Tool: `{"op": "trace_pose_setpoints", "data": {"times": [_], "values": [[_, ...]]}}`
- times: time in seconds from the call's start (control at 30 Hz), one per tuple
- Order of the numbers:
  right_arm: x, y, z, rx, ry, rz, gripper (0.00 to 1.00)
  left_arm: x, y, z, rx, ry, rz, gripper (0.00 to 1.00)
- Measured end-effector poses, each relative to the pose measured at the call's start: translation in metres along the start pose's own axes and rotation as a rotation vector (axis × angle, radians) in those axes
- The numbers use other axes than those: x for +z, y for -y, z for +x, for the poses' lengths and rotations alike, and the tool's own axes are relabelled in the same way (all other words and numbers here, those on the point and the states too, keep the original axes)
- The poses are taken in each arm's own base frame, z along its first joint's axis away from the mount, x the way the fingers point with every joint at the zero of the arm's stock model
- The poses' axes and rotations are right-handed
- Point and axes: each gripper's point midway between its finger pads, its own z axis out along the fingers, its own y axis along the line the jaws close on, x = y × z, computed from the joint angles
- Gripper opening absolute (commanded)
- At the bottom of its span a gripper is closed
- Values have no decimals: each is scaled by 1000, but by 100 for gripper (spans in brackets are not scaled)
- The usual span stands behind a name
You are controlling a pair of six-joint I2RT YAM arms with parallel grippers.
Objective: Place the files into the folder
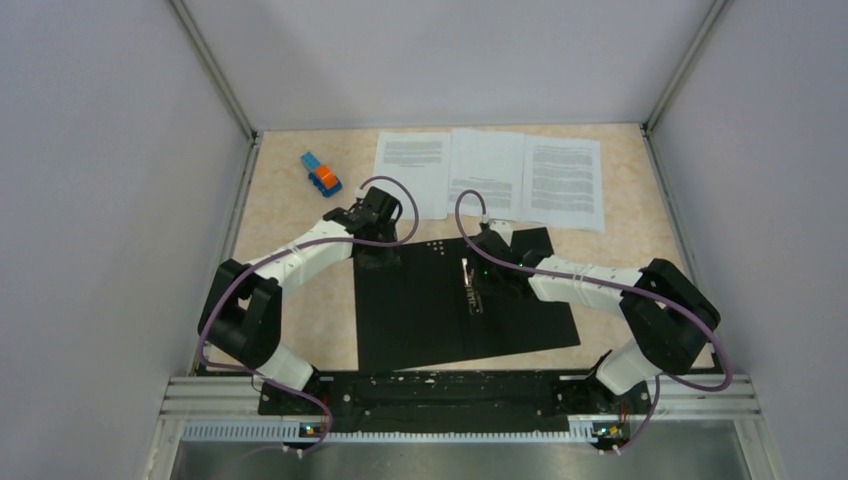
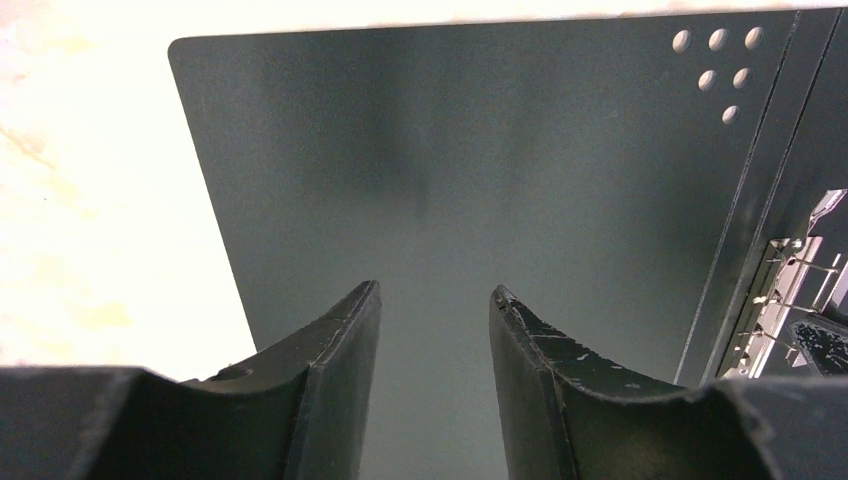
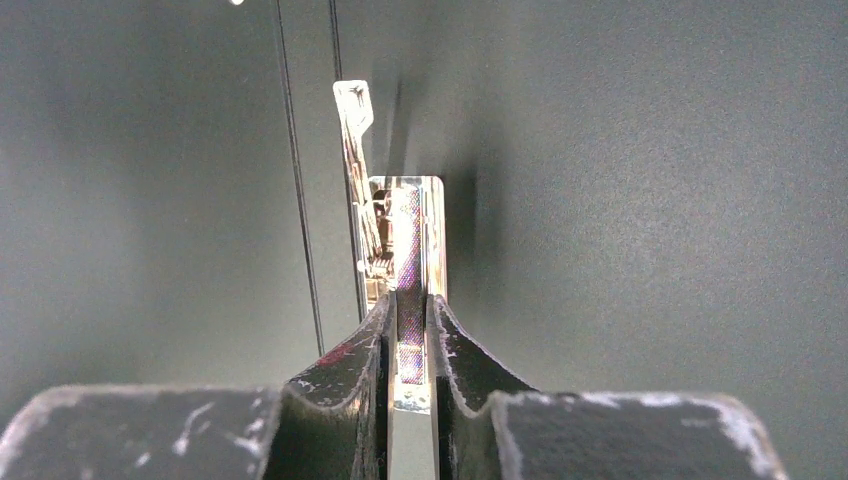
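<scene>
The folder (image 1: 420, 310) lies opened beneath both jaws, its spine clip (image 3: 405, 230) gripped by the right jaws, the left jaws parted and empty over its cover; the clip probably must be raised before the files (image 1: 490, 170), well beyond, are fetched.

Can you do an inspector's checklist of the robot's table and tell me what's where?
Surface: beige stone-look table, no spills seen.
Job's things: folder lies open, black inside up; three files lie in a row beyond it, none inside yet.
Clutter: one blue-and-orange toy block at the far left.
Grippers: left gripper open, over the folder's left flap; right gripper pinched on the folder's metal clip.
Cables: purple cables loop above both arms; no snag seen.
Surroundings: grey walls on three sides, metal rail at the near edge.
</scene>
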Motion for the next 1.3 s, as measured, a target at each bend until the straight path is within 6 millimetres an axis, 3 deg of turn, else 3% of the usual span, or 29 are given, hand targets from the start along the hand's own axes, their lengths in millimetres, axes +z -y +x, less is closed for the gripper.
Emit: {"op": "trace_pose_setpoints", "data": {"times": [0.23,0.4,0.67,0.87,0.97,1.03,1.17,1.3], "values": [[-6,-14,16,28,-15,-5,12,0,1,0,4,0,6,50],[-5,-14,15,60,-5,5,14,1,2,2,4,-6,14,50],[-7,-16,1,56,40,20,52,1,4,3,4,-11,24,53],[-12,-16,-14,42,73,13,80,-6,10,-9,11,12,39,72],[-17,-10,-36,40,97,-1,87,-19,23,-36,10,71,71,80],[-18,-2,-61,62,124,-6,90,-30,37,-69,4,141,109,85],[-22,38,-136,147,234,9,94,-36,48,-141,-27,265,147,89],[-26,83,-207,215,352,32,96,-21,35,-203,-82,348,164,93]]}}
